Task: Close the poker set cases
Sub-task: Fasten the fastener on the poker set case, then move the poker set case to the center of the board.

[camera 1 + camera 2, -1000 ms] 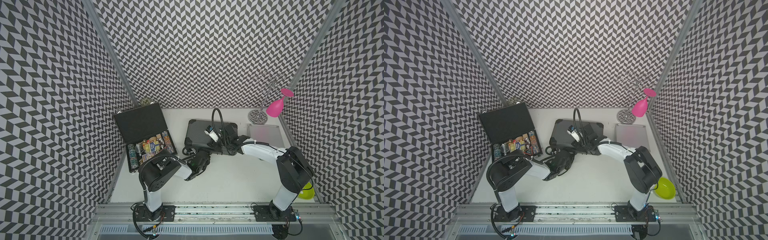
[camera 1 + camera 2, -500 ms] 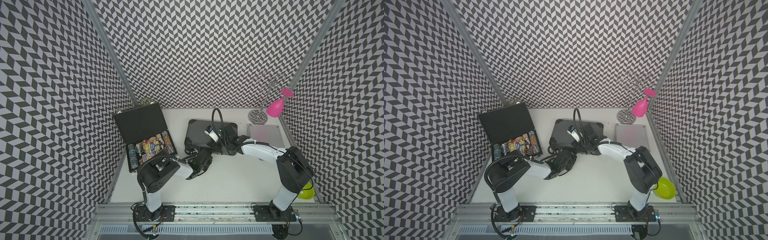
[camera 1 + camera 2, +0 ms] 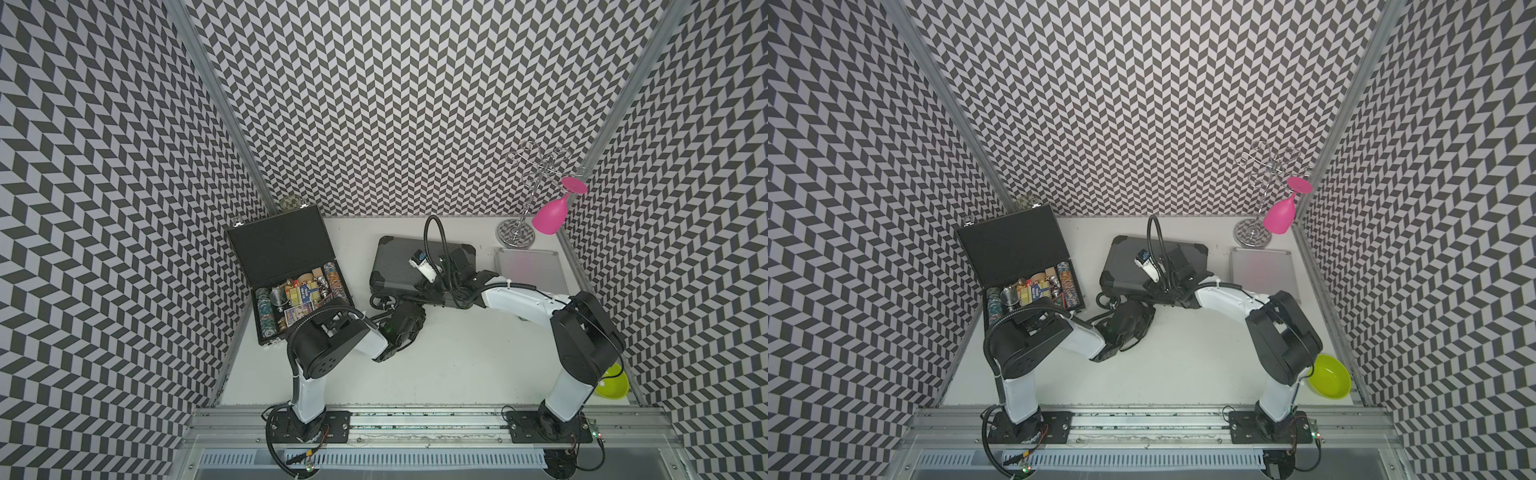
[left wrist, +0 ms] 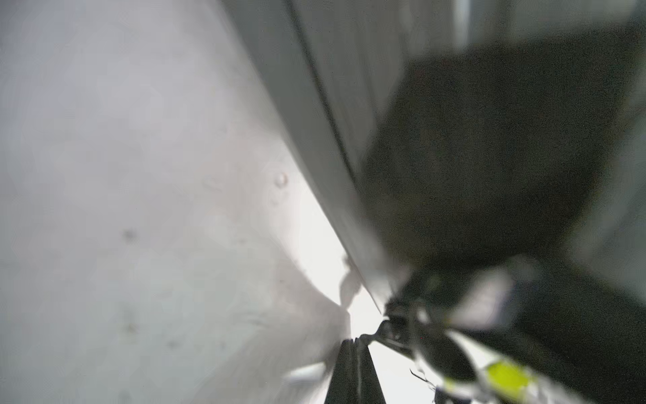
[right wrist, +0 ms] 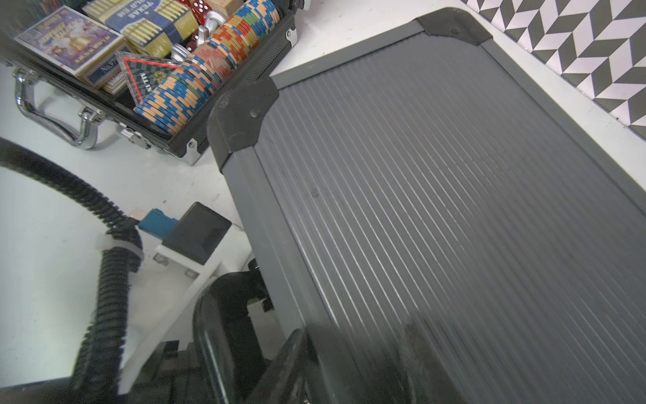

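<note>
- The thick ribbed dark grey poker case (image 3: 399,266) (image 3: 1125,266) (image 5: 454,210) lies shut and flat, mid-table toward the far side.
- My right gripper (image 3: 434,291) (image 3: 1163,293) sits at its near long edge. In my right wrist view a dark, blurred part of it lies over the ribbed lid. I cannot tell whether the jaws clamp that edge or stand loose.
- My left gripper (image 3: 409,318) (image 3: 1133,322) (image 4: 354,341) is low over the table, just off the grey case's near long edge. Its fingers (image 4: 353,370) are pressed together with nothing between them.
- The flat textured black poker case (image 3: 278,245) (image 3: 1013,245) stands open at the left. Its lid is raised toward the far left, and its tray shows rows of striped chips (image 5: 195,84), card boxes (image 5: 66,38) and red dice (image 5: 199,5). A chrome handle (image 5: 45,112) is on its near side.
- The smaller square silver aluminium case (image 3: 528,270) (image 3: 1262,270) lies shut to the right of the grey one.
- Beyond it, a pink plastic wine glass (image 3: 548,214) (image 3: 1279,216) hangs upside down on a chrome wire rack (image 3: 515,235) (image 3: 1250,235).
- A lime green bowl (image 3: 611,380) (image 3: 1329,376) sits in the near right corner of the white table (image 3: 457,365).
</note>
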